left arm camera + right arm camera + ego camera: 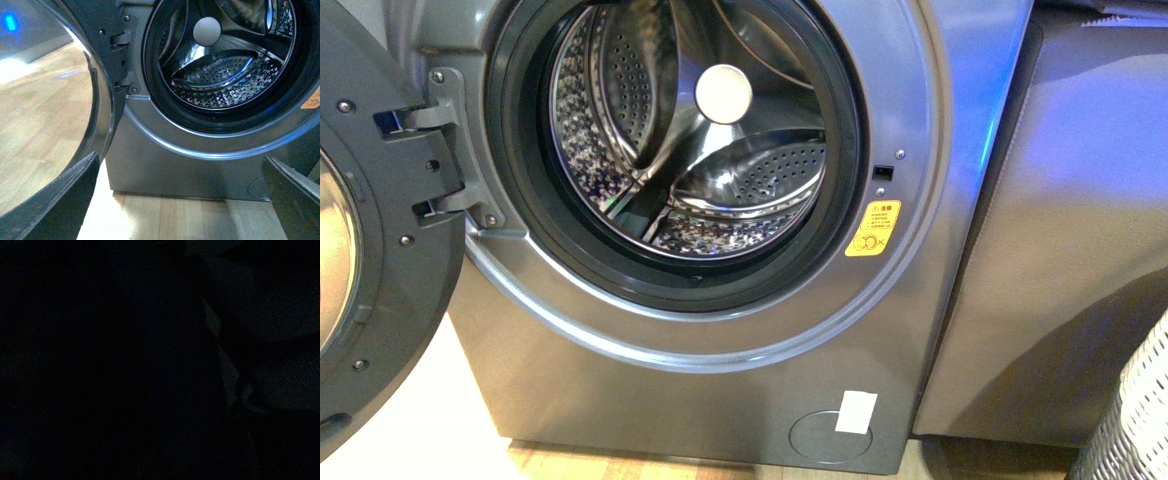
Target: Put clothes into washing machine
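Observation:
The silver-grey washing machine (620,380) fills the front view, and neither arm shows there. Its dark round door (370,250) stands swung open to the left. The shiny perforated drum (720,170) looks empty behind the dark gasket, and a yellow sticker (873,228) sits right of the porthole. In the left wrist view my left gripper (185,210) is open and holds nothing, low in front of the washing machine (190,170), with the drum (225,75) and the open door (50,100) ahead. The right wrist view is dark. The clothes are out of view.
A plain grey-brown flat-fronted unit (1060,250) stands right of the machine. A white woven basket (1135,420) shows at the lower right corner. Pale wooden floor (200,220) lies in front of the machine's base.

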Motion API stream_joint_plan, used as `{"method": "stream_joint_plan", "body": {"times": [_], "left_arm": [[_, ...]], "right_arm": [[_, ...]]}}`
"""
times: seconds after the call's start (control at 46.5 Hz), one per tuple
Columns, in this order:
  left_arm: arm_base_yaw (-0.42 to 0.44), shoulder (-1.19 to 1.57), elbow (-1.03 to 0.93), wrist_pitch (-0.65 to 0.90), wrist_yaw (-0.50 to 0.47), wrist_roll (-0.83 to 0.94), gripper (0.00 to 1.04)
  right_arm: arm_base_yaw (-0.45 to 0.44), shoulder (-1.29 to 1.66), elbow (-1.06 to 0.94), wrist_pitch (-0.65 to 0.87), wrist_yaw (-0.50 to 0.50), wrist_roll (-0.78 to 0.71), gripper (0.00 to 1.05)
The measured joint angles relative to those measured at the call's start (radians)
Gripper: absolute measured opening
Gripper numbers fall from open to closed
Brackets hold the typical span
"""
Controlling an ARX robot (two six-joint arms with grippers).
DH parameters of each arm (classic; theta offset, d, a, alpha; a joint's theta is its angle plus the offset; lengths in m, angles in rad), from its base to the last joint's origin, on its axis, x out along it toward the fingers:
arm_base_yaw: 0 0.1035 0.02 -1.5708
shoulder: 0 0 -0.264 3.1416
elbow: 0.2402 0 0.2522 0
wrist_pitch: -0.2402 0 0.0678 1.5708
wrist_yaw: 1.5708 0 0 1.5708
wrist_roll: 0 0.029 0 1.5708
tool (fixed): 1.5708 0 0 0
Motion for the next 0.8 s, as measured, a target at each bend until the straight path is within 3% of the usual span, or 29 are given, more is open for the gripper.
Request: {"method": "stream_joint_plan", "body": {"times": [0.151, 0.258, 0.387, 0.796], "left_arm": [[0.0, 0.0, 0.0, 0.0, 0.0, 0.0, 0.98], [0.0, 0.0, 0.0, 0.0, 0.0, 0.0, 0.98], [0.0, 0.0, 0.0, 0.0, 0.0, 0.0, 0.98], [0.0, 0.0, 0.0, 0.0, 0.0, 0.0, 0.98]], "right_arm": [[0.003, -0.03, -0.056, 0.041, -0.01, 0.019, 0.5], [0.011, -0.087, -0.143, 0.097, -0.032, 0.042, 0.28], [0.018, -0.157, -0.233, 0.167, -0.054, 0.048, 0.13], [0.053, -0.581, -0.667, 0.54, -0.189, -0.003, 0.1]]}}
